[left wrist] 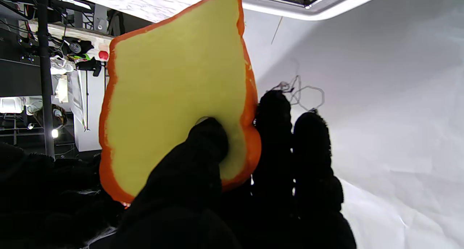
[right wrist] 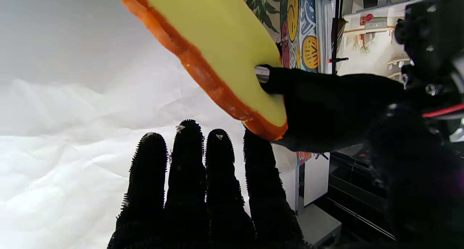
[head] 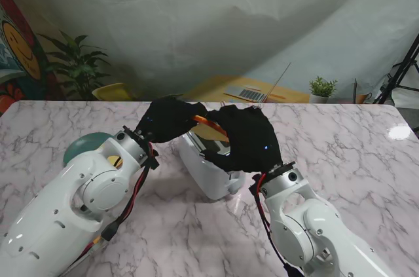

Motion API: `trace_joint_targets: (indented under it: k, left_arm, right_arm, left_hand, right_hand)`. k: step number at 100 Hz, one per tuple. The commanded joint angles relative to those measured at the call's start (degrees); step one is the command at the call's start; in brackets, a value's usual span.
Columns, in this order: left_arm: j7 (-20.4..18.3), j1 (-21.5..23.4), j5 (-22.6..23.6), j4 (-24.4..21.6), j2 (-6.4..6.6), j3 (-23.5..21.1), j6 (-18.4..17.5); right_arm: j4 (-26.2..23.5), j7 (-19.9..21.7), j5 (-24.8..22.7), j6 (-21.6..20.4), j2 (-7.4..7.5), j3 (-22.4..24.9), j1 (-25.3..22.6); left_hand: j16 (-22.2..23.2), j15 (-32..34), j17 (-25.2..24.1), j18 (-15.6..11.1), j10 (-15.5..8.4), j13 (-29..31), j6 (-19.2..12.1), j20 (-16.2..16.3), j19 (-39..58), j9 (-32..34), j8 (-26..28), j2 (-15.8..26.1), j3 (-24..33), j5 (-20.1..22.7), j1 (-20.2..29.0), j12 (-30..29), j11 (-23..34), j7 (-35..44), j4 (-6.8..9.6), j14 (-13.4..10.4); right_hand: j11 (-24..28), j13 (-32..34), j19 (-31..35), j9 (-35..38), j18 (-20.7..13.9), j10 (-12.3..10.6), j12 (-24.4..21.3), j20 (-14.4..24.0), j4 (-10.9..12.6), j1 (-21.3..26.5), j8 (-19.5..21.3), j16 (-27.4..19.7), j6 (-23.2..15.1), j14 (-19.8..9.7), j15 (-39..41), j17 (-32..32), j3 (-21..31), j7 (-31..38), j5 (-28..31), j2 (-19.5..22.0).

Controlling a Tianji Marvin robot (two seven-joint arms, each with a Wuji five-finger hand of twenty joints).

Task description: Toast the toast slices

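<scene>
So far we hold one toast slice (left wrist: 174, 96) pinched in our left hand (head: 167, 120) above the white toaster (head: 209, 169) mid-table, our right hand (head: 249, 139) beside it with fingers straight and empty; slotting it and starting the toaster remain.

Left hand (right wrist: 326, 107) pinching yellow toast slice (right wrist: 217, 49), right hand (right wrist: 203, 191) 4 fingers extended beside it

We see a white marble table (head: 340, 152) with grey veins. On it stand a white toaster (head: 208, 171) and, to its left, a teal plate (head: 84, 146).
</scene>
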Motion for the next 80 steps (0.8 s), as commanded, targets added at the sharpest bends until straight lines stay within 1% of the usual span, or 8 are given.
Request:
trace_joint_targets:
  k: [1, 10, 20, 37, 53, 68, 73, 80]
  left_arm:
    - [-1.45, -1.26, -0.52, 1.12, -0.49, 0.67, 0.52]
    - [-2.94, -2.48, -1.77, 1.75, -0.46, 1.87, 1.30]
    - [-3.63, -3.24, -2.43, 2.17, -0.46, 2.88, 1.58]
    - [-4.39, -3.27, -2.99, 1.95, -0.40, 3.76, 1.68]
    - [-5.58, -2.99, -3.20, 1.15, -0.21, 4.21, 1.33]
    - [-6.19, -3.00, -2.89, 0.81, -0.08, 4.67, 1.06]
    - [-5.96, -3.03, -2.88, 0.90, -0.13, 4.81, 1.16]
    - [-5.19, -3.10, -3.01, 1.17, -0.28, 5.02, 1.26]
  right_arm:
    - [1.19, 0.72, 0.23, 0.56, 0.00, -0.02, 0.53]
    - [1.85, 1.38, 0.25, 0.86, 0.06, -0.06, 1.17]
    - [2.48, 1.63, 0.58, 1.66, -0.01, -0.31, 1.90]
    - [3.55, 1.61, 1.34, 3.25, -0.22, -1.17, 3.21]
    - [4.60, 1.53, 1.96, 4.91, -0.44, -2.66, 4.88]
    - [5.75, 0.89, 2.39, 6.77, -0.76, -4.54, 6.82]
    - [6.04, 0.89, 2.44, 7.28, -0.83, -5.06, 7.45]
    - [6.68, 0.42, 2.31, 7.73, -0.95, -5.72, 8.46]
  left_hand:
    - [0.33, 2.55, 0.23, -0.19, 0.92, 1.70, -1.63, 1.18, 0.87, 5.85, 1.75, 3.94, -2.91, 3.29, 2.75, 0.24, 7.10, 4.86, -0.59, -0.16]
    - [0.41, 2.69, 0.36, -0.19, 0.87, 1.85, -1.54, 1.26, 1.06, 5.91, 1.68, 4.04, -3.15, 3.29, 2.74, -0.04, 7.22, 4.82, -0.55, -0.09]
    - [0.44, 2.82, 0.54, -0.12, 0.89, 2.10, -1.18, 1.35, 1.29, 6.09, 1.40, 4.08, -3.61, 3.37, 2.75, -0.58, 7.33, 4.52, -0.55, -0.11]
    - [0.45, 3.05, 0.89, -0.20, 0.60, 2.49, -0.54, 1.45, 1.66, 6.42, 0.82, 4.26, -4.53, 3.40, 2.74, -1.69, 7.71, 3.74, -0.48, -0.31]
    - [0.45, 3.24, 1.17, -0.35, 0.18, 2.92, 0.05, 1.49, 1.90, 6.77, 0.26, 4.76, -6.03, 3.48, 2.73, -2.39, 8.30, 2.91, -0.31, -0.50]
    - [0.41, 3.28, 1.49, -0.49, -0.10, 3.27, 0.69, 1.49, 2.00, 7.00, -0.18, 5.08, -7.34, 3.69, 2.74, -2.76, 8.65, 2.10, -0.03, -0.71]
    - [0.40, 3.27, 1.52, -0.54, -0.16, 3.28, 0.79, 1.48, 2.00, 6.94, -0.25, 5.30, -7.71, 3.75, 2.73, -2.85, 8.71, 1.91, 0.07, -0.80]
    - [0.38, 3.19, 1.39, -0.59, -0.18, 3.14, 1.02, 1.44, 1.91, 6.82, -0.35, 5.45, -8.03, 3.77, 2.74, -2.96, 8.79, 1.62, 0.31, -0.75]
  right_hand:
    - [1.02, 0.92, 0.90, 0.78, 0.52, 0.15, 0.34, 0.70, -1.65, 0.68, 1.13, 0.78, 0.50, 0.78, 2.12, 0.08, 1.66, 0.62, 0.27, -1.60]
    - [1.10, 1.06, 0.96, 1.04, 0.57, 0.11, 0.36, 0.78, -1.66, 0.59, 1.24, 0.85, 0.35, 0.87, 2.24, 0.02, 1.94, 0.81, 0.47, -1.56]
    - [1.21, 1.36, 0.98, 1.61, 0.81, 0.10, 0.38, 0.85, -1.66, 0.61, 1.38, 0.95, 0.32, 0.86, 2.45, -0.06, 2.23, 1.14, 0.92, -1.66]
    - [1.29, 1.97, 1.18, 2.42, 1.18, -0.03, 0.39, 1.01, -1.67, 0.62, 1.52, 1.09, 0.13, 0.95, 2.79, 0.20, 2.52, 1.55, 1.41, -1.62]
    - [2.37, 4.15, 1.97, 4.71, 1.68, -0.40, 0.79, 1.40, -1.66, 0.76, 2.26, 1.88, -0.69, 0.97, 4.22, 1.12, 2.71, 3.22, 3.16, -1.74]
    - [6.06, 10.63, 4.90, 10.60, 4.32, -1.15, 2.22, 2.72, -1.62, 1.24, 4.62, 5.37, -2.51, 1.16, 8.62, 3.60, 3.72, 8.06, 7.00, -2.71]
    - [7.60, 13.21, 5.89, 12.93, 4.77, -1.60, 2.75, 3.14, -1.56, 2.07, 5.50, 6.87, -3.37, 1.10, 10.15, 4.64, 4.88, 9.93, 8.61, -4.03]
    - [10.26, 18.97, 8.11, 18.46, 5.28, -2.86, 3.56, 3.94, -1.38, 4.36, 7.25, 9.99, -5.76, 0.35, 13.51, 7.51, 9.05, 14.15, 12.43, -7.37]
